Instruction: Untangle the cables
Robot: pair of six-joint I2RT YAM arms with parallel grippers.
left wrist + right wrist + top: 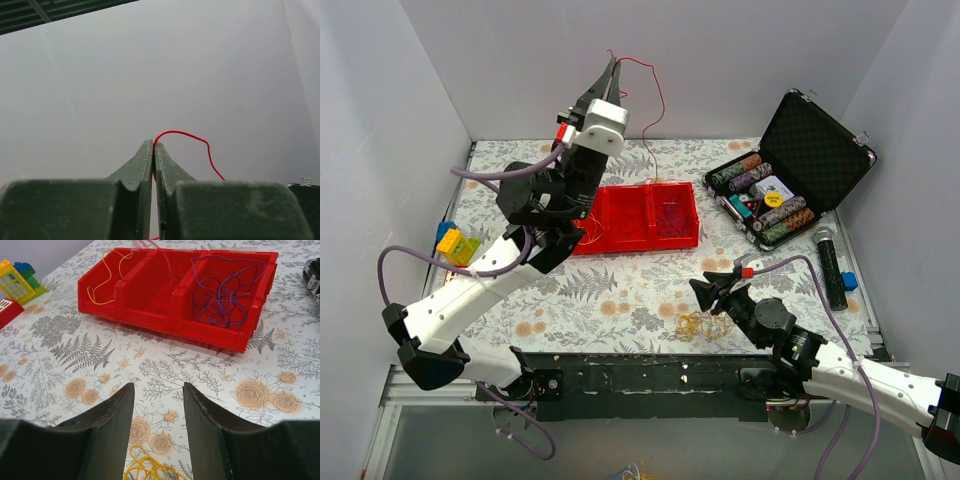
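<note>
My left gripper (610,62) is raised high above the red tray (685,238), shut on a thin red cable (655,90) that loops up and hangs down toward the tray. In the left wrist view the red cable (187,135) arcs out from the shut tips of that gripper (153,145). My right gripper (708,287) is open and empty, low over a yellow cable bundle (700,324) on the table; the bundle also shows in the right wrist view (147,467). A purple cable tangle (225,290) lies in the tray's right compartment, a yellow cable (107,275) in its left.
An open black case (800,165) of poker chips stands at the back right. A black microphone (832,265) and a blue piece (849,281) lie near the right edge. Toy bricks (456,243) sit at the left. White walls close in three sides.
</note>
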